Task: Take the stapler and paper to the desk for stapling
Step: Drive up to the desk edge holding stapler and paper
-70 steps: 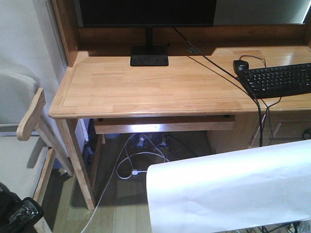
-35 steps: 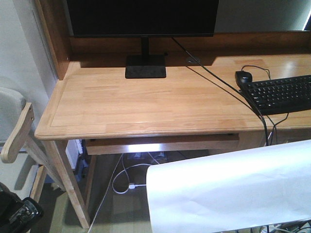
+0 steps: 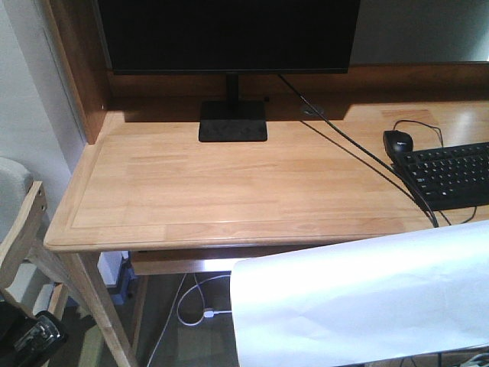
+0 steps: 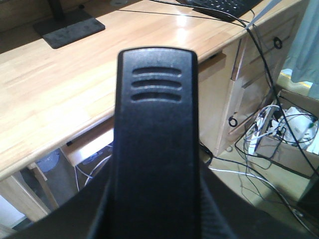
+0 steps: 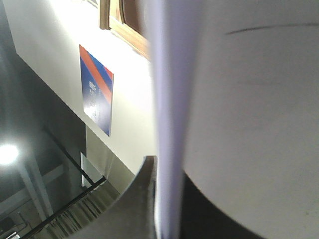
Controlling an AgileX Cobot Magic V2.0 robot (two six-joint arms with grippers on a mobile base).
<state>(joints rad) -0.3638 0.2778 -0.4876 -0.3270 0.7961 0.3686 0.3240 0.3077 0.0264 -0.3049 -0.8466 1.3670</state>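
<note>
Wooden desk [image 3: 191, 176] ahead, stapler [image 4: 155, 124] and paper [image 3: 359, 298] not yet on it.
The left gripper [image 4: 157, 216] clamps the stapler, low left; the right gripper [image 5: 167, 214] pinches the paper before the desk edge.

- I am at a computer workstation, in an office or a home study; I cannot tell which.
- A wide light-wood desk [image 3: 229, 183] with a raised rim stands in front of me.
- On it are a dark monitor [image 3: 229, 34] on a black stand, a black keyboard [image 3: 454, 172], and a black corded mouse [image 3: 398, 141] just beside the keyboard.
- Wooden drawers [image 4: 244, 84] with ring pulls sit under the desk's far end, and cables [image 4: 269, 134] lie tangled on the floor near them.
- A wooden armchair [image 3: 23, 225] stands at the desk's left.
- A blue and orange poster [image 5: 95, 89] hangs on a white wall.
</note>
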